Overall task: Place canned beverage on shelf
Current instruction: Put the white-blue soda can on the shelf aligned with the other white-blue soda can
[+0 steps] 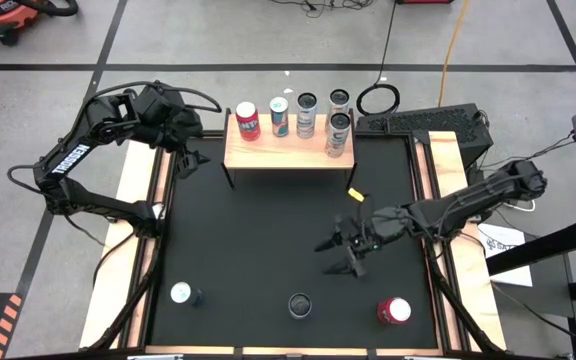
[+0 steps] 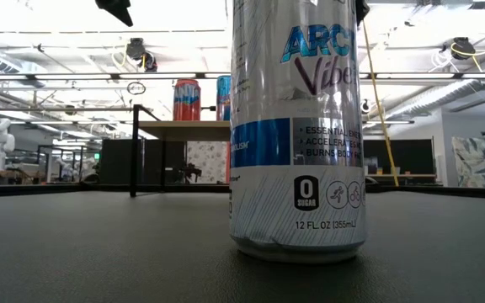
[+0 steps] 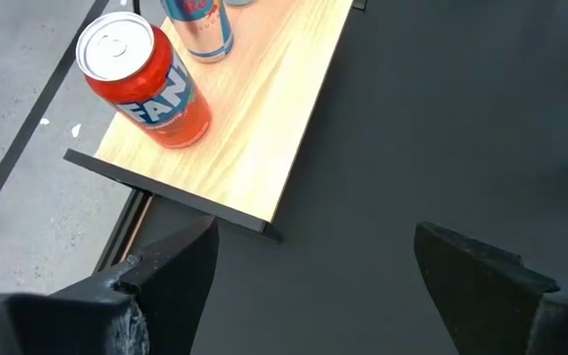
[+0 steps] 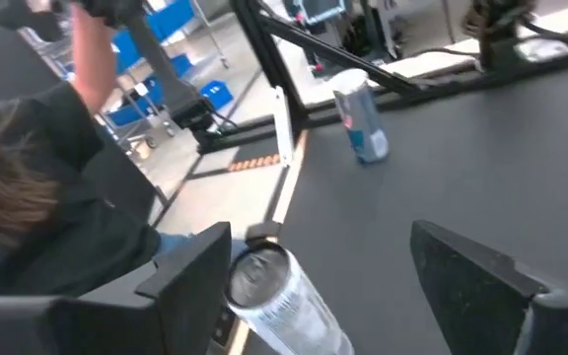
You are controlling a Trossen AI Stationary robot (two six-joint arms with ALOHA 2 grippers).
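The shelf (image 1: pixel 278 148), a light-wood board on black legs, stands at the table's far middle with several cans upright on it, among them a red can (image 3: pixel 146 84) at its left end. Three more cans stand along the near edge: a white one (image 1: pixel 181 293), a dark-topped silver one (image 1: pixel 299 305) and a red one (image 1: pixel 393 311). My right gripper (image 1: pixel 330 258) hangs open over the table's middle, pointing toward the near left. In its wrist view the silver can (image 4: pixel 274 296) stands beyond its left finger. My left gripper (image 3: pixel 316 235) waits open beside the shelf's left end.
The silver can (image 2: pixel 297 126) fills the low view; the shelf (image 2: pixel 183 129) shows behind it. A small yellow tag sits on my right gripper. A person (image 4: pixel 37 177) shows beyond the table's near left edge. Pale wooden strips edge both sides.
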